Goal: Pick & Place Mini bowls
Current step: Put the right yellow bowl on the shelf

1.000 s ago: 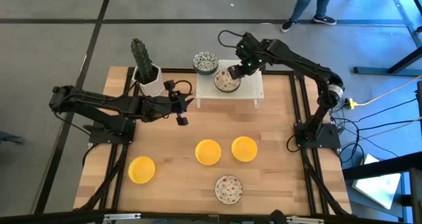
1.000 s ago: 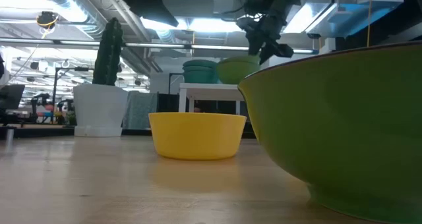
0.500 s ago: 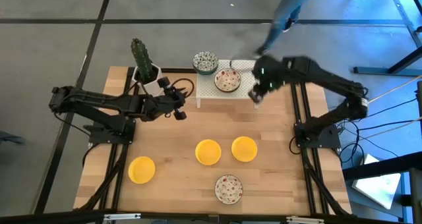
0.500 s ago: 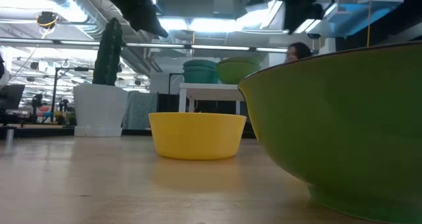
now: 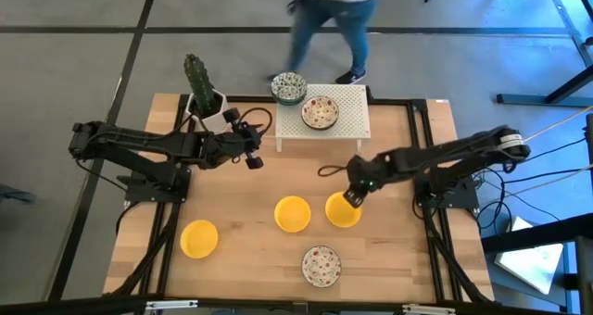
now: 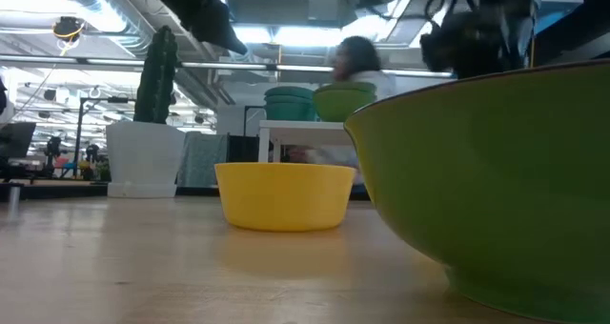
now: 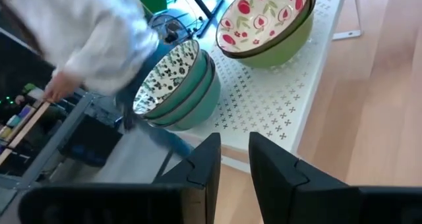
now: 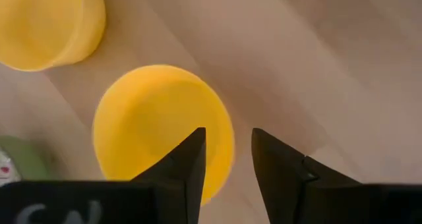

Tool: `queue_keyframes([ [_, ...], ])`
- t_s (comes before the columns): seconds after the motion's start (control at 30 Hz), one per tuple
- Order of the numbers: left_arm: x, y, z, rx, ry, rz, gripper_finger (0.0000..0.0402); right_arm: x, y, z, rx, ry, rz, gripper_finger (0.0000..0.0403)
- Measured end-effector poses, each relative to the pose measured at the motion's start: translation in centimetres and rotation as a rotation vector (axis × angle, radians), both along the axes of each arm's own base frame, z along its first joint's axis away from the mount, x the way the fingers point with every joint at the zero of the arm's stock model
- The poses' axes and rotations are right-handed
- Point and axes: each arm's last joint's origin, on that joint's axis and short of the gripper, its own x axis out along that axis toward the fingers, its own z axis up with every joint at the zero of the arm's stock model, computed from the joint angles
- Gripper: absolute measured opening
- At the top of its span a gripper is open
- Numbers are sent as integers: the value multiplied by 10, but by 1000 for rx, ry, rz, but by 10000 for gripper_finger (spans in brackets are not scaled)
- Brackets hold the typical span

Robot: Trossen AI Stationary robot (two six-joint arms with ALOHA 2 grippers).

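Three yellow mini bowls (image 5: 198, 238), (image 5: 293, 213), (image 5: 343, 209) and one red-floral bowl (image 5: 321, 265) sit on their bases on the table. A stack of red-floral bowls (image 5: 320, 113) and a stack of teal-speckled bowls (image 5: 289, 88) sit on the white rack (image 5: 354, 122). My right gripper (image 5: 354, 196) (image 8: 229, 159) is open over the far rim of the right-hand yellow bowl (image 8: 158, 132); whether it touches it, I cannot tell. My left gripper (image 5: 252, 154) (image 7: 235, 166) hangs open in the air left of the rack, aimed at the stacks.
A white pot with a cactus (image 5: 206, 102) stands at the far left corner, next to the left arm. A person (image 5: 332, 18) walks just behind the table's far edge. Bare wood lies between the rack and the yellow bowls. In the low view the near floral bowl's green wall (image 6: 496, 172) fills the right.
My right gripper has swung from the red-floral stack on the rack toward the near edge and down, and now hangs over the right-hand yellow bowl. The red-floral stack has stayed on the rack. A person has walked in behind the far edge.
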Motion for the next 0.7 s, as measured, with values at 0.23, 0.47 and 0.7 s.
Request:
queue_keyframes([
  [0.23,2,-2,1,-47,-28,-64,73,2,4,-37,-7,35,18,123],
  [0.47,2,-2,1,-55,-34,-65,72,11,11,-52,-26,62,83,121],
  [0.7,2,-2,1,-56,-34,-66,72,15,15,-62,9,94,117,43],
])
